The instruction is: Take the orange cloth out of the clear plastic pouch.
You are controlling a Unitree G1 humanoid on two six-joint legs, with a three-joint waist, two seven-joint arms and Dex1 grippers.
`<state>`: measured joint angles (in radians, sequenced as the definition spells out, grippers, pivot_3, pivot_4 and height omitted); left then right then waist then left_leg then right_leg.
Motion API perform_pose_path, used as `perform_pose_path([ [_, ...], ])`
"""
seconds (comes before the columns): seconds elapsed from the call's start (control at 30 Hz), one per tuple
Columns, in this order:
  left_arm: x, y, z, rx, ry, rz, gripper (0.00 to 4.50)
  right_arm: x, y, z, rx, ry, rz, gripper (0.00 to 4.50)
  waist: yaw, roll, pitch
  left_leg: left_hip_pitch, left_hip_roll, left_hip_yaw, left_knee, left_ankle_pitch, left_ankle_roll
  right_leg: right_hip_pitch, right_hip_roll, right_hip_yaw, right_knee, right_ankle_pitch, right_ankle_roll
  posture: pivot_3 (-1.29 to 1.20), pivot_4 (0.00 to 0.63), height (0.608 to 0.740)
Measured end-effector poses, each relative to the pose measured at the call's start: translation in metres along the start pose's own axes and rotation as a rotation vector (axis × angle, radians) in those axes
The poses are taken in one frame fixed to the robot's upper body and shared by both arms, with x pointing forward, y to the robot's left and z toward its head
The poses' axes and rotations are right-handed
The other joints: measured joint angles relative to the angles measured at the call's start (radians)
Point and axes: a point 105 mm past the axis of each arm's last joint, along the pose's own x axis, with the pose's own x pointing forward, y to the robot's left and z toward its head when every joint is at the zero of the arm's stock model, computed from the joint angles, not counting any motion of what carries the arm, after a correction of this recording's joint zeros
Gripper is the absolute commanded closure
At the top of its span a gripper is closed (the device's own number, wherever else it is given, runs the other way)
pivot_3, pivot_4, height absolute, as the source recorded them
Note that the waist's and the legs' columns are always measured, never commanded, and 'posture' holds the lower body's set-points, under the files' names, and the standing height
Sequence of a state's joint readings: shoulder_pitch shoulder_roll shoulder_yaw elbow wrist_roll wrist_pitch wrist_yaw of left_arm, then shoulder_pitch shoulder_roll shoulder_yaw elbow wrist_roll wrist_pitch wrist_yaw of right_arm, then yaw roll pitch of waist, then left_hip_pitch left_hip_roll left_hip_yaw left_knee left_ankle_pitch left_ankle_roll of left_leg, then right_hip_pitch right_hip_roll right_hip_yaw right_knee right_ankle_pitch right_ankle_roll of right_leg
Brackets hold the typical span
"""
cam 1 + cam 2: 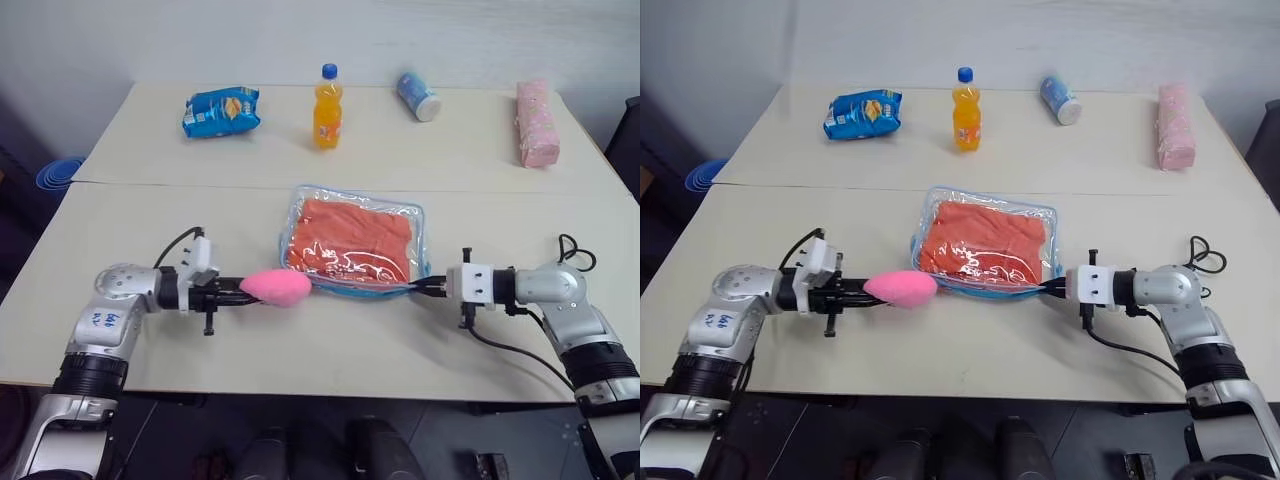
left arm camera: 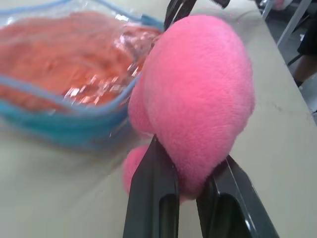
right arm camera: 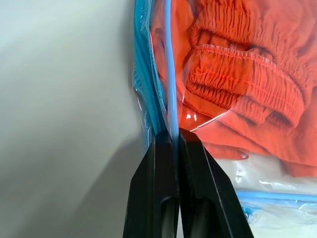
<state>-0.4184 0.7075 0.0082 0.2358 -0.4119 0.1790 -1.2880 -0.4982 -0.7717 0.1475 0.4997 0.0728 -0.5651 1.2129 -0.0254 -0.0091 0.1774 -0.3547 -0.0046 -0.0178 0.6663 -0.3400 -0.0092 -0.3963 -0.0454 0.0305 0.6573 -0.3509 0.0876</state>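
The clear plastic pouch (image 1: 421, 218) with light blue edging lies flat mid-table, and the orange cloth (image 1: 350, 238) sits folded inside it. At the pouch's near left corner is its pink plush charm (image 1: 275, 288). My left gripper (image 1: 245, 288) is shut on that charm, and its black fingers (image 2: 153, 188) pinch the plush (image 2: 198, 99). My right gripper (image 1: 418, 288) is shut on the pouch's near right edge. Up close, its tips (image 3: 173, 136) clamp the blue edging (image 3: 168, 74) beside the cloth's gathered seam (image 3: 242, 74).
Along the table's far side stand a blue snack bag (image 1: 221, 111), an orange drink bottle (image 1: 327, 107), a tipped can (image 1: 418, 96) and a pink packet (image 1: 536, 124). A blue object (image 1: 60, 172) sits off the table's left edge.
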Motion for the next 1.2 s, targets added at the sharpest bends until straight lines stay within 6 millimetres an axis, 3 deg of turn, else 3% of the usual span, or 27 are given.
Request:
perform_pose_path([
  [0.23,-0.047,0.048,0.010,-0.212,-0.154,0.288,4.37,-0.023,0.019,-0.004,-0.035,0.014,0.094,4.50,-0.002,-0.001,0.000,0.000,0.000,0.000,0.000,0.000,0.000,0.000,0.000,-0.001,0.000,0.000,0.000,0.00,0.150,0.740],
  [0.43,-0.059,0.053,-0.024,-0.305,-0.103,0.358,4.37,-0.026,0.019,-0.001,-0.066,-0.005,0.118,4.50,-0.005,-0.001,0.001,0.000,0.000,0.000,0.000,0.000,0.000,-0.001,0.000,-0.001,0.001,0.000,0.000,0.00,0.150,0.740],
  [0.57,-0.060,0.044,-0.025,-0.233,-0.054,0.319,3.17,-0.028,0.015,0.002,0.049,-0.052,0.064,4.50,-0.003,-0.001,0.001,-0.001,0.000,0.000,0.000,0.000,0.000,-0.001,0.000,0.000,0.001,0.000,0.000,0.00,0.150,0.740],
  [0.67,-0.061,0.038,-0.024,-0.181,-0.009,0.309,2.17,-0.032,0.014,0.011,0.181,-0.125,0.004,3.83,-0.001,-0.001,0.001,-0.001,0.000,0.000,0.000,0.000,-0.001,-0.002,0.000,-0.001,0.001,0.000,0.000,0.00,0.150,0.740],
  [0.9,-0.094,0.045,0.010,0.125,0.189,0.344,0.01,-0.062,0.017,0.044,0.326,-0.249,-0.125,1.40,0.001,-0.001,0.001,-0.002,0.000,0.000,-0.002,0.000,0.000,-0.002,-0.001,0.000,-0.001,0.000,0.000,0.00,0.150,0.740],
  [0.97,-0.093,0.042,0.019,0.221,0.246,0.291,0.00,-0.074,0.025,0.049,0.368,-0.248,-0.165,0.76,0.007,-0.001,0.001,-0.002,0.000,0.000,-0.003,-0.001,0.000,-0.001,-0.001,-0.001,-0.003,0.000,0.000,0.00,0.150,0.740],
  [1.03,-0.081,0.039,0.030,0.289,0.234,0.226,0.00,-0.081,0.039,0.054,0.412,-0.238,-0.182,0.06,0.021,-0.001,0.001,-0.003,0.000,0.000,-0.003,-0.001,0.001,-0.001,-0.001,0.000,-0.004,0.000,0.000,0.00,0.150,0.740],
  [1.1,-0.063,0.034,0.038,0.330,0.190,0.158,0.00,-0.082,0.051,0.061,0.430,-0.231,-0.177,0.02,0.027,-0.001,0.001,-0.003,0.000,0.000,-0.002,-0.001,0.001,-0.001,-0.001,0.000,-0.004,0.000,0.000,0.00,0.150,0.740],
  [1.2,-0.007,0.016,0.043,0.394,0.083,-0.001,0.00,-0.072,0.073,0.074,0.467,-0.252,-0.156,0.02,0.033,-0.001,0.000,-0.002,0.000,0.000,-0.001,-0.002,0.002,0.001,-0.001,0.000,-0.004,0.000,0.000,0.00,0.150,0.740],
])
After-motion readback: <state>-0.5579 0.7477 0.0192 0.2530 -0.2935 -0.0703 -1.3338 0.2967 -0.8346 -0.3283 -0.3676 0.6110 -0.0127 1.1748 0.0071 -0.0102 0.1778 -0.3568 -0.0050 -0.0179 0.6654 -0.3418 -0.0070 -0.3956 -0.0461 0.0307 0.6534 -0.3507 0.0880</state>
